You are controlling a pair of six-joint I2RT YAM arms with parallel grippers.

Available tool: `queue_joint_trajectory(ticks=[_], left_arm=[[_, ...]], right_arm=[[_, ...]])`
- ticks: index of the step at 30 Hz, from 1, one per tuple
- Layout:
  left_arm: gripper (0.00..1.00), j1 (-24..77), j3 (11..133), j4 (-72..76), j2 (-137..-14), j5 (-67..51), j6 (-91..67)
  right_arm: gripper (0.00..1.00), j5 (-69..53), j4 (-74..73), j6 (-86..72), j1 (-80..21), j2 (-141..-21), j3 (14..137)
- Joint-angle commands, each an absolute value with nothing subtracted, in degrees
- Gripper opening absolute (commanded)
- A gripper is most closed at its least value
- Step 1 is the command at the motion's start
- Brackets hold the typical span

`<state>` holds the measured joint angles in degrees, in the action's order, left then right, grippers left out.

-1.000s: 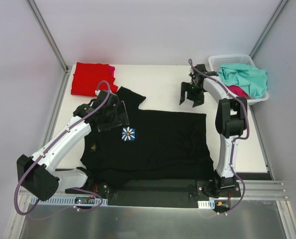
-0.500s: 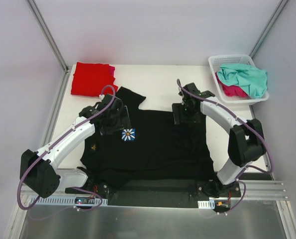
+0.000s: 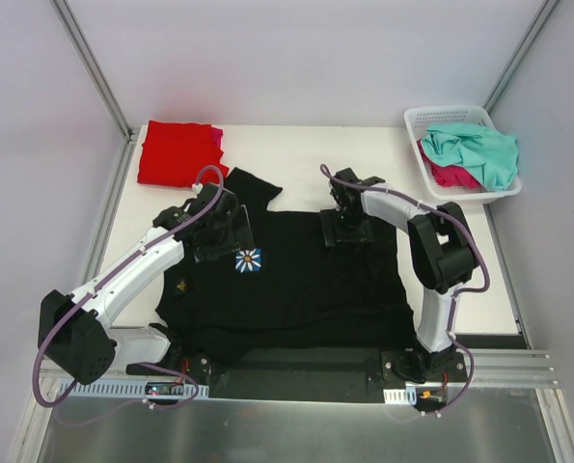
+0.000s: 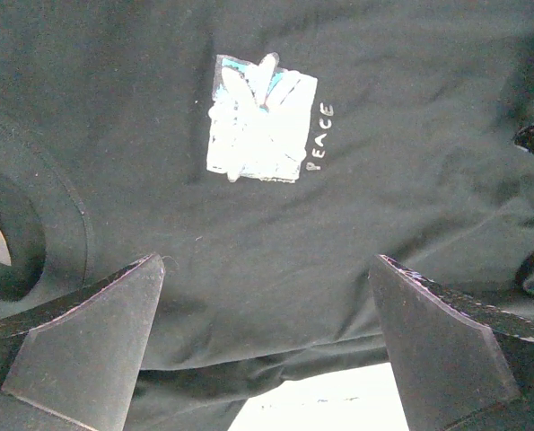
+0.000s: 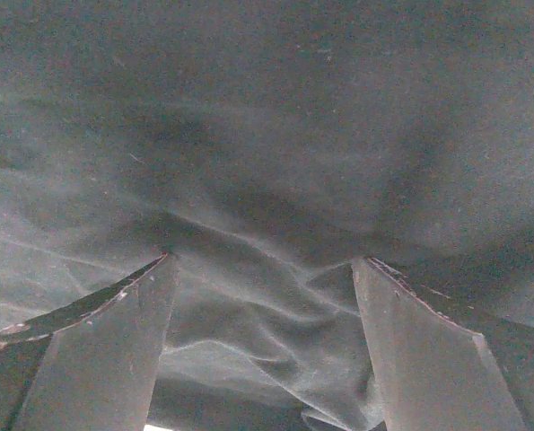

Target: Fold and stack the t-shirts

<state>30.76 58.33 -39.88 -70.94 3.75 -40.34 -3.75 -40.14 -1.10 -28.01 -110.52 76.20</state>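
Black cloth fills the middle of the white table (image 3: pixel 306 154): the large black t-shirt (image 3: pixel 296 289) lies spread flat, its hem toward 3 o'clock and one sleeve reaching toward 11 o'clock. Its daisy print (image 3: pixel 249 259) sits left of centre. In the left wrist view the word PEACE (image 4: pixel 320 135) runs beside that print.

The left gripper (image 3: pixel 231 231) hangs well above the shirt, just at 11 o'clock of the daisy. Its fingers (image 4: pixel 87 341) stand wide apart with only flat black cloth between them, nothing pinched, and a sliver of bare table shows at the bottom of that view.

The right gripper (image 3: pixel 342 234) is down at the shirt's far edge, at about 1 o'clock from the cloth's centre. Its fingers (image 5: pixel 96 341) are likewise spread. Their tips meet the fabric, which lies rumpled in soft folds between them, but nothing is clamped.

At 10 o'clock on the table lies a folded red t-shirt (image 3: pixel 176 152), with a magenta t-shirt (image 3: pixel 217 138) peeking out along its right edge. At 2 o'clock stands a white lattice basket (image 3: pixel 441 114) holding a crumpled teal t-shirt (image 3: pixel 475 149) on top of a pink t-shirt (image 3: pixel 449 177).
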Motion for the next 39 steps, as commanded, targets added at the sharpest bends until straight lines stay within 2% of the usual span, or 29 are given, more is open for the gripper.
queue_joint_trajectory(ticks=[1, 12, 21, 32, 39], left_arm=[[0.99, 31.11, 58.71, -40.96, -69.87, 5.62, -40.96], [0.99, 31.03, 59.06, -41.48, -70.66, 6.50, -40.52], [0.99, 31.03, 59.06, -41.75, -70.58, 6.86, -40.52], [0.99, 31.03, 58.80, -40.61, -71.89, 7.12, -42.01], [0.99, 31.03, 55.02, -32.44, -76.54, 6.33, -42.19]], right_arm=[[0.83, -4.04, -38.32, -0.70, -27.42, -115.92, 80.50], [0.83, -5.01, -42.71, 1.58, -21.19, -123.22, 93.68], [0.83, -6.85, -44.02, 2.02, -16.96, -122.52, 94.13], [0.84, -8.52, -49.65, 0.35, -23.64, -108.12, 96.59], [0.84, -6.15, -46.33, -1.67, -28.83, -105.82, 88.61]])
